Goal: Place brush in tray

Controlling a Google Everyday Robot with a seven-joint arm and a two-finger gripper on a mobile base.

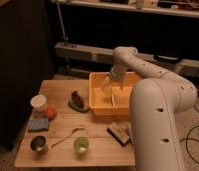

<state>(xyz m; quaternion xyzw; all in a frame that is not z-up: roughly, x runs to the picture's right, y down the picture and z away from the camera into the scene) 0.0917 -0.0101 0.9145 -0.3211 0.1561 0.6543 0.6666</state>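
Reaching down over the tray (124, 109), the gripper (113, 85) hangs inside its walls near the back. The brush (113, 96) lies below the gripper, on the floor of the tray; the gripper is not pinching it. The tray sits at the right rear of the wooden table (63, 125). Left of it lies a dark bumpy lump on a green base (78, 101). A spoon (67, 136), a green cup (81, 145), a metal cup (38, 144), a white cup (38, 103), a blue sponge (38, 124) and a brown block (119, 134) lie apart from the tray
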